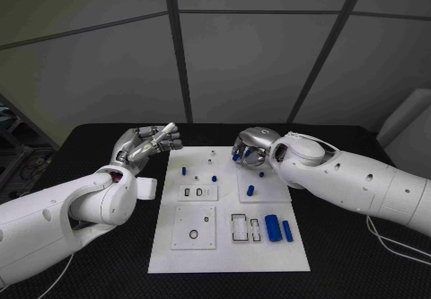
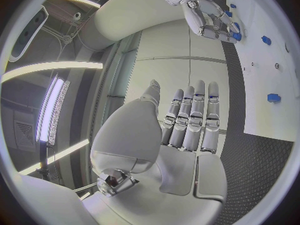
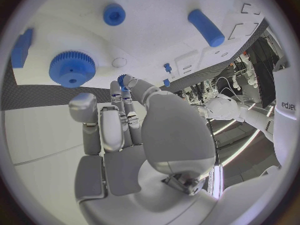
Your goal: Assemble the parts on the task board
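On my head camera the white task board point(image 1: 229, 249) lies in the middle of the black table point(image 1: 359, 274), long side running away from the robot, with blue parts scattered over it. My right hand point(image 1: 250, 148) hangs over the board's far right corner with its fingers curled downward, and something blue shows at the fingertips, at about the spot where a small blue part point(image 1: 236, 157) sits in that view. From the right wrist camera, two fingers point(image 3: 106, 130) are curled in and the other two reach out to meet the thumb, and a small blue part point(image 3: 122, 80) peeks out right at their tips; I cannot tell whether the tips pinch it or only touch it. Just beyond those tips on the board stands a blue gear point(image 3: 72, 69), with a small blue round part point(image 3: 114, 14) and a blue cylinder point(image 3: 206, 27) farther off, none of them touching the hand. My left hand point(image 1: 148, 144) is raised off the table just beside the board's far left edge, palm turned sideways, well apart from every part. Its wrist camera shows the fingers point(image 2: 195, 116) straight, side by side and with nothing in them. Near me on the board, two blue cylinders point(image 1: 278, 228) lie side by side next to a rectangular slot point(image 1: 240, 227).
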